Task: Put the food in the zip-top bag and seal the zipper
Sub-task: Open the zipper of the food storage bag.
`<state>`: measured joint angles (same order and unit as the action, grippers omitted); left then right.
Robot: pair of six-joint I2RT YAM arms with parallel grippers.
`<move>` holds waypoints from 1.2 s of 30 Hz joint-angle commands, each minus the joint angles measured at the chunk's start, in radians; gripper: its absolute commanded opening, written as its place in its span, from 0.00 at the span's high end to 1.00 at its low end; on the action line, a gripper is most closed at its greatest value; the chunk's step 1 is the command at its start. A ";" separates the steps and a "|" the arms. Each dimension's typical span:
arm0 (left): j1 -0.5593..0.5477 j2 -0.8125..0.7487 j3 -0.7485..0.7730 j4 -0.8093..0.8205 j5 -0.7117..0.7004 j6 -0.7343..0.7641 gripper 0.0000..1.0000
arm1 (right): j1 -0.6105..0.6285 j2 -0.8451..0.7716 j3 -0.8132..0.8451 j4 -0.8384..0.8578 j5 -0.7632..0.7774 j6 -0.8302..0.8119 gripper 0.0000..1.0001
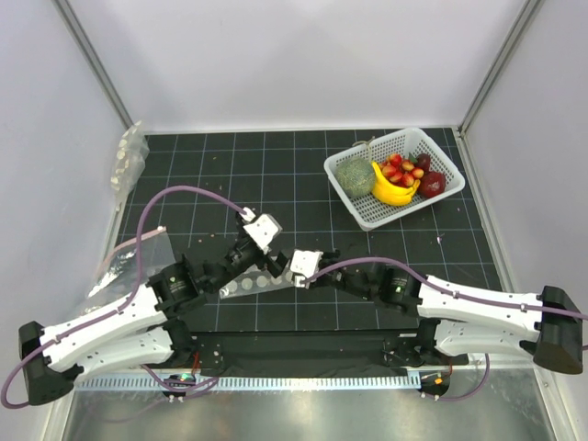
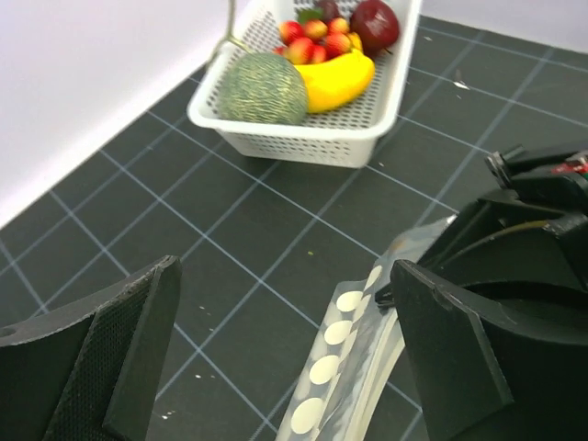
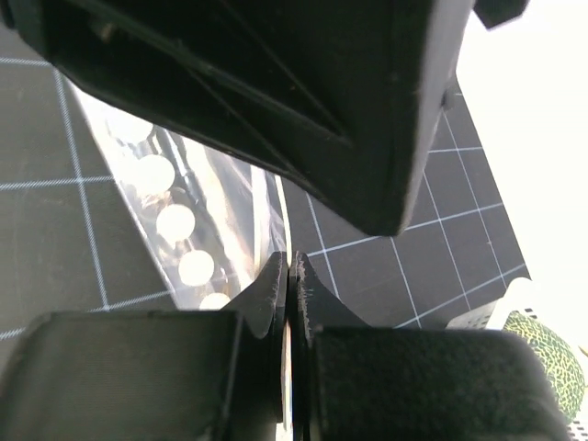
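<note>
The right gripper (image 3: 288,276) is clenched on the dotted zip-top bag's (image 1: 253,283) edge; the left gripper (image 2: 285,331) hangs spread wide near the bag, whose held edge is raised off the mat (image 1: 276,175). The food (image 1: 402,171) sits in the white basket (image 1: 390,213), well apart.

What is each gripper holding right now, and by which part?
The right gripper is shut on the bag, pinching a thin edge of it. The left gripper is open, holding nothing.

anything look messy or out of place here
Mildly: one crumpled clear bag slumps against the left wall, and a second clear bag lies skewed at the left edge of the mat. White specks dot the mat. The basket looks tidy.
</note>
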<state>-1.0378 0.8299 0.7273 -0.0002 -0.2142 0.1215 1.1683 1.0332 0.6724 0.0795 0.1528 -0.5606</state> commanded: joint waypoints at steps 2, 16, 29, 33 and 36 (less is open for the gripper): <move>-0.019 0.049 0.020 -0.058 0.134 0.001 0.00 | 0.005 -0.042 0.001 0.080 -0.050 -0.032 0.99; -0.019 -0.049 -0.066 -0.052 0.148 -0.115 0.00 | 0.005 -0.117 -0.017 -0.003 -0.117 -0.074 0.99; -0.019 -0.032 -0.055 -0.100 0.090 -0.109 0.13 | 0.014 -0.075 0.026 -0.104 -0.176 -0.101 0.99; -0.019 -0.107 -0.072 -0.080 0.130 -0.109 0.19 | 0.016 -0.062 0.044 -0.144 -0.194 -0.102 0.99; -0.019 -0.133 -0.077 -0.077 0.153 -0.115 0.22 | 0.021 -0.048 0.065 -0.190 -0.206 -0.107 0.99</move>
<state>-1.0542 0.7158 0.6575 -0.1368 -0.0925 0.0093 1.1774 0.9726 0.6842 -0.0734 -0.0204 -0.6533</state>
